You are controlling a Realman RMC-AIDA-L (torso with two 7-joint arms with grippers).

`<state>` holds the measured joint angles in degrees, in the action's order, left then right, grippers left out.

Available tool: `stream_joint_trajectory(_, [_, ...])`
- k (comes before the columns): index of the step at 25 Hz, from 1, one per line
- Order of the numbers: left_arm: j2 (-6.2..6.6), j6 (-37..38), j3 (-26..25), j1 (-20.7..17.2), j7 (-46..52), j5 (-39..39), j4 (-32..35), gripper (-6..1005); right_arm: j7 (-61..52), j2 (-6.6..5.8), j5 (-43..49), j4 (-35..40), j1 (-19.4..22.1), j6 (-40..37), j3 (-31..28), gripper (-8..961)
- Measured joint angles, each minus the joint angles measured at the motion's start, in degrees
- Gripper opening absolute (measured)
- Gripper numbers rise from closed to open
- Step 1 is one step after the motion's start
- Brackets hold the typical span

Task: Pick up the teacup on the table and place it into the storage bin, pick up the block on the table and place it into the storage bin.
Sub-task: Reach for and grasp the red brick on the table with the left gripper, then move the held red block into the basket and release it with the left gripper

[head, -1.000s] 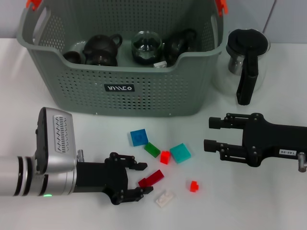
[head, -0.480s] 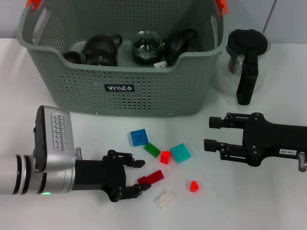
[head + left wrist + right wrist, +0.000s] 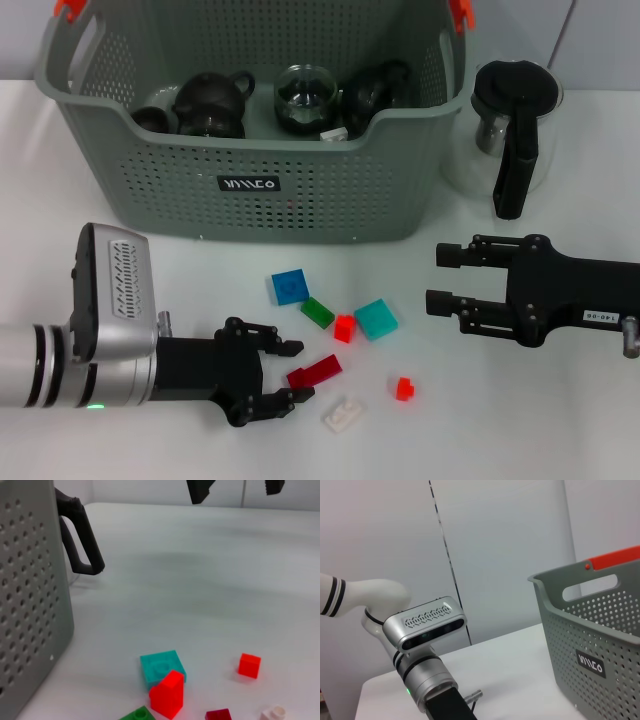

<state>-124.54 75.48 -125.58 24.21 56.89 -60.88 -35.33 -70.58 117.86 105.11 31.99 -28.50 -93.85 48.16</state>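
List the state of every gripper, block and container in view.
left gripper: open, around the dark red block
right gripper: open, empty
storage bin: upright, holding teaware
glass pitcher: upright, outside the bin
other blocks: loose on the table

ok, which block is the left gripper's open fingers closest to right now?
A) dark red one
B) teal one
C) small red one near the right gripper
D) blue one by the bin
A: in the head view the left gripper, fingers open, sits right at the dark red block, whose near end lies between its fingertips; the other blocks lie farther off.
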Motion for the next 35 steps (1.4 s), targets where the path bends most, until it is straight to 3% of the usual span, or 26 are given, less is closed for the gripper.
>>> stream_joint_trajectory(5, [0.20, -0.67, 1.14, 0.28, 1.64, 0.27, -0.23, 515, 0.00, 0.00, 0.00, -0.07, -0.01, -0.07, 0.00, 645])
stream_joint_trajectory(10, [0.21, -1.59, 2.61, 0.32, 1.92, 0.22, -0.43, 296, 0.00, 0.00, 0.01, -0.09, 0.01, -0.13, 0.00, 646])
stream_joint_trajectory(16, [0.18, -1.21, 2.54, -0.37, 3.96, 0.12, -2.69, 187, 0.00, 0.00, 0.01, -0.09, 0.02, -0.13, 0.00, 645])
stream_joint_trajectory(21, [0.56, 2.60, 2.04, -1.97, 9.22, -0.07, -8.36, 194, 0.00, 0.00, 0.03, -0.09, 0.00, -0.13, -0.39, 644])
stream_joint_trajectory(26, [3.05, 14.52, -2.30, -3.15, 13.90, 0.15, -16.30, 202, -0.49, 0.00, 0.14, 0.12, -0.15, -0.12, -0.77, 644])
stream_joint_trajectory(29, [5.38, 25.84, -8.92, -2.20, 16.50, -0.18, -21.35, 206, -0.52, -0.04, 0.07, 0.19, -0.16, -0.15, -0.79, 644])
stream_joint_trajectory(32, [6.87, 36.91, -19.05, 1.13, 20.82, -1.91, -27.00, 210, -0.53, -0.08, 0.08, 0.07, -0.22, -0.15, -0.80, 645])
stream_joint_trajectory(35, [7.83, 38.28, -22.50, 4.38, 28.93, -5.94, -32.65, 215, -0.53, -0.09, 0.11, -0.03, -0.26, -0.13, -0.80, 645])
